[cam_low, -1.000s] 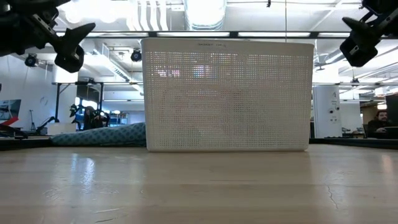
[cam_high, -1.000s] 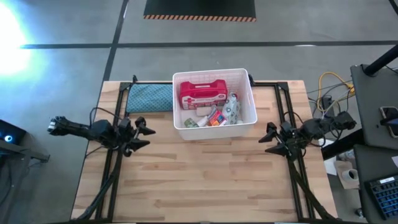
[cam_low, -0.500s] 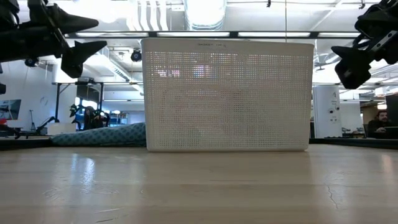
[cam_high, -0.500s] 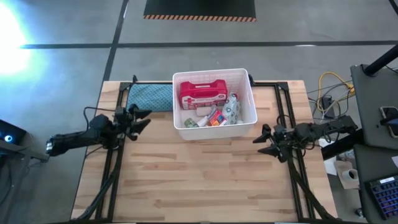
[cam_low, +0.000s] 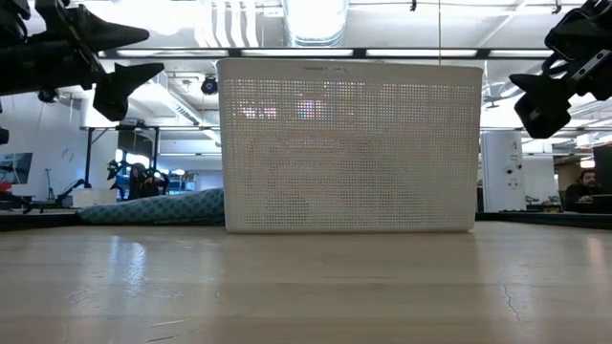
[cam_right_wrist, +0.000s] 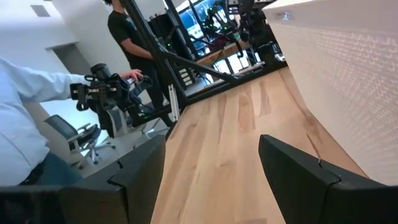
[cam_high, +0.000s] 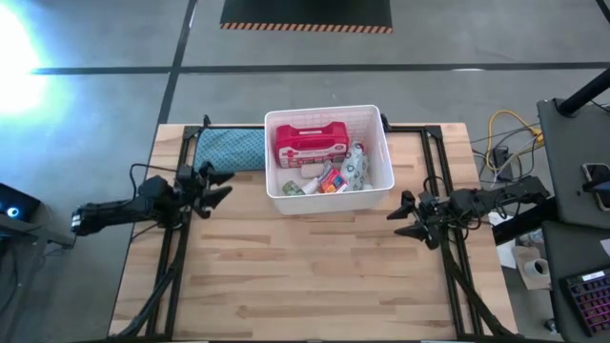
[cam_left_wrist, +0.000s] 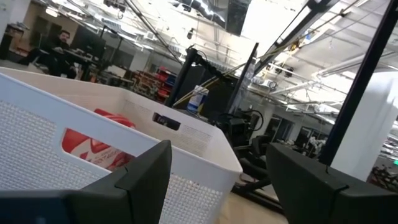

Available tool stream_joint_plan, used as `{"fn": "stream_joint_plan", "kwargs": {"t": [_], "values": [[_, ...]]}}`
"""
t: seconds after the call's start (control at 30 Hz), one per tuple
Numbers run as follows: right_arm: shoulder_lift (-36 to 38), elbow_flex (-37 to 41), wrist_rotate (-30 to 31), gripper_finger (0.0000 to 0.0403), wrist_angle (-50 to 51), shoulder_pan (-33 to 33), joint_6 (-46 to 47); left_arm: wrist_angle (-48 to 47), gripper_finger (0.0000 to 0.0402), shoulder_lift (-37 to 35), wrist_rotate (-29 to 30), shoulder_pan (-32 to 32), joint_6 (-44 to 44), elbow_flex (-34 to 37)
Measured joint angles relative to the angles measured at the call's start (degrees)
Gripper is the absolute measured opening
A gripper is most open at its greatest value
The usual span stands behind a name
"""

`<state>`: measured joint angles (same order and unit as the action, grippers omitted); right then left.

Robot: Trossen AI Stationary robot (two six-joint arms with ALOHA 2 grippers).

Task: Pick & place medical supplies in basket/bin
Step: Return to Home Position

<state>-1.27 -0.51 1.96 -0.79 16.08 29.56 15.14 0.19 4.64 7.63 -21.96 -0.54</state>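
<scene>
The perforated white tub (cam_high: 329, 202) was seen at upper centre, packed with a red case (cam_high: 309, 145) and a patterned packet (cam_high: 355, 164). The left gripper (cam_high: 221, 183) and right gripper (cam_high: 398, 217) were spread wide and empty at the tub's lower left and lower right.

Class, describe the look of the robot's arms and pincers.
Both arms, left arm and right arm, are slim, black and jointed, with thin black cables looping alongside. The left pincer and right pincer each have two dark, flat, angular fingers.
</scene>
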Motion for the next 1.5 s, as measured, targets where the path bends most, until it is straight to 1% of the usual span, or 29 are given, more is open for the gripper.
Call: {"fn": "stream_joint_plan", "kwargs": {"t": [0.47, 0.63, 0.7, 0.77, 0.87, 1.1, 1.17, 1.33, 1.5], "values": [[-0.4, 0.0, 0.0, 0.0249, 0.0, 0.0, 0.0, -0.2, 0.0242, 0.0, 0.0, -0.3, 0.7, 0.0], [-0.4, 0.0, 0.0, 0.0249, 0.0, 0.0, 0.0, -6.9, 0.0242, 0.0, 0.7, -1.5, 13.8, 0.0], [-0.4, 0.0, 0.0, 0.0249, 0.0, 0.0, 0.0, -10.0, 0.0242, 0.0, 1.9, -2.3, 16.6, 0.0], [-0.4, 0.0, 0.0, 0.0249, 0.0, 0.0, 0.0, -12.8, 0.0242, 0.0, 1.9, -3.1, 17.0, 0.0], [-0.4, 0.0, 0.0, 0.0249, 0.0, 0.0, 0.0, -13.0, 0.0242, 0.0, 1.8, -4.1, 18.2, 0.0], [-0.4, 0.0, 0.0, 0.0249, 0.0, 0.0, 0.0, -13.1, 0.0242, -0.1, 1.7, -5.0, 30.5, 0.0], [-0.4, 0.0, 0.0, 0.0249, 0.0, 0.0, 0.0, -13.1, 0.0242, -0.1, 1.7, -5.0, 30.8, 0.0], [-0.4, 0.0, 0.0, 0.0249, 0.0, 0.0, 0.0, -12.8, 0.0242, -0.1, 1.7, -5.0, 27.9, 0.0], [-0.4, 0.0, 0.0, 0.0249, 0.1, 0.0, 0.0, -13.0, 0.0242, 0.0, 1.7, -5.0, 27.9, 0.0]]}}
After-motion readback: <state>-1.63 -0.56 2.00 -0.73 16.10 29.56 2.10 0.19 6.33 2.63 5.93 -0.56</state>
